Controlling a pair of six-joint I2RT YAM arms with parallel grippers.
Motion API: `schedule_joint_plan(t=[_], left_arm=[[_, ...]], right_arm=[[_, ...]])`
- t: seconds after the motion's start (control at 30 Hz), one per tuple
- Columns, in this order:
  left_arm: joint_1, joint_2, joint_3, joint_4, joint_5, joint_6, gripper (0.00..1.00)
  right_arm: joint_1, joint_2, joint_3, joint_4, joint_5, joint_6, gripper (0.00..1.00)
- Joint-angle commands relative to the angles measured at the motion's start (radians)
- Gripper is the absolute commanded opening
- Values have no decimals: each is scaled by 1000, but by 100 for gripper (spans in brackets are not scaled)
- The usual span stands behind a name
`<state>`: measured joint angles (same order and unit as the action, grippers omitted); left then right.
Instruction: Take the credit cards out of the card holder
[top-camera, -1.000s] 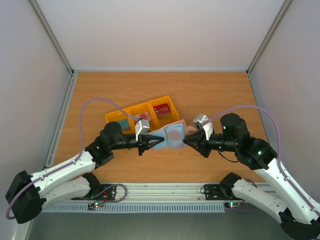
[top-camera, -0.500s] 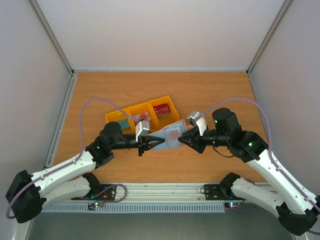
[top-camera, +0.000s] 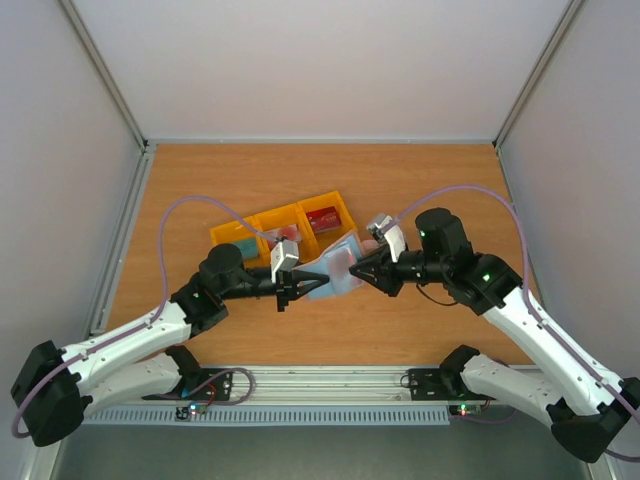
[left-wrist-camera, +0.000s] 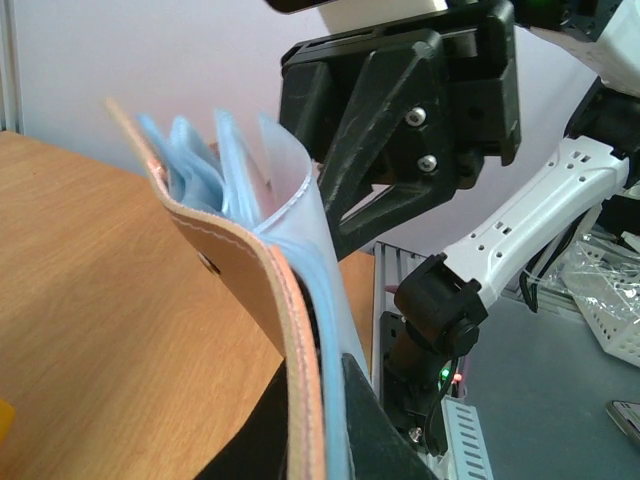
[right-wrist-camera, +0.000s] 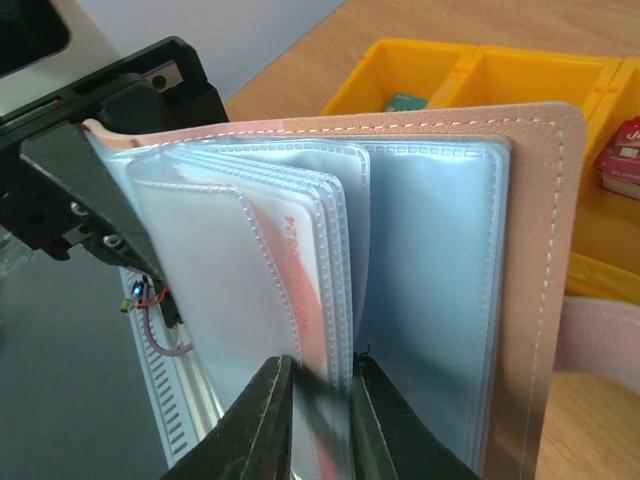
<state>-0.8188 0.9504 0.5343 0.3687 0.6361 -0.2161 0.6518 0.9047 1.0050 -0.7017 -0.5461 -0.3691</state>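
Holder (top-camera: 335, 270) is being held up off the counter (top-camera: 440, 190), near its middle and just in front of a yellow tray (top-camera: 300, 205). It is lying open like a book, with the pale blue inside facing up and the brown outside facing down. Its long axis is running left to right between the two pincers, and the right end is sitting a little farther back than the left.

The left pincer (top-camera: 303, 286) is pressing together on the holder's left end. In its wrist view the brown cover is curving up out of the pinch, and the clear sleeves (left-wrist-camera: 215, 165) are fanning out beside it, pointing away toward the other pincer.

The right pincer (top-camera: 355, 272) is facing it from the opposite side and is part open around the sleeves' edge. In its wrist view the two fingers (right-wrist-camera: 265, 425) are part open, with a few leaves between them at the bottom. The rest of the holder is standing up from them, its stitched brown border showing along the top and right. A pale card (right-wrist-camera: 300, 255) with red print is sitting in one of the fanned sleeves, its long side running up and away from the fingers.

In the tray, a teal card (top-camera: 243, 246) is lying in the left compartment and a dark red card (top-camera: 322, 219) in the right one, both apart from the pincers.
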Motion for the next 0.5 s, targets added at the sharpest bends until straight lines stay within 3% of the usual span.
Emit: schedule_joint_plan(t=[0.0,0.17,0.3,0.47], left_arm=[[-13,-3,4,90,5,4,0],[-13,-9,-2,98,1,8,0],[-14,-13,1,109,5,27,0],[-13,-29,8,131,30,45,0]], right_arm=[[18,34,-7,117,-152,31,19],[29,21,-19,123,-134,20,30],[31,-8,-29,155,-263,6,37],[26,-63,-23,98,-302,-46,39]])
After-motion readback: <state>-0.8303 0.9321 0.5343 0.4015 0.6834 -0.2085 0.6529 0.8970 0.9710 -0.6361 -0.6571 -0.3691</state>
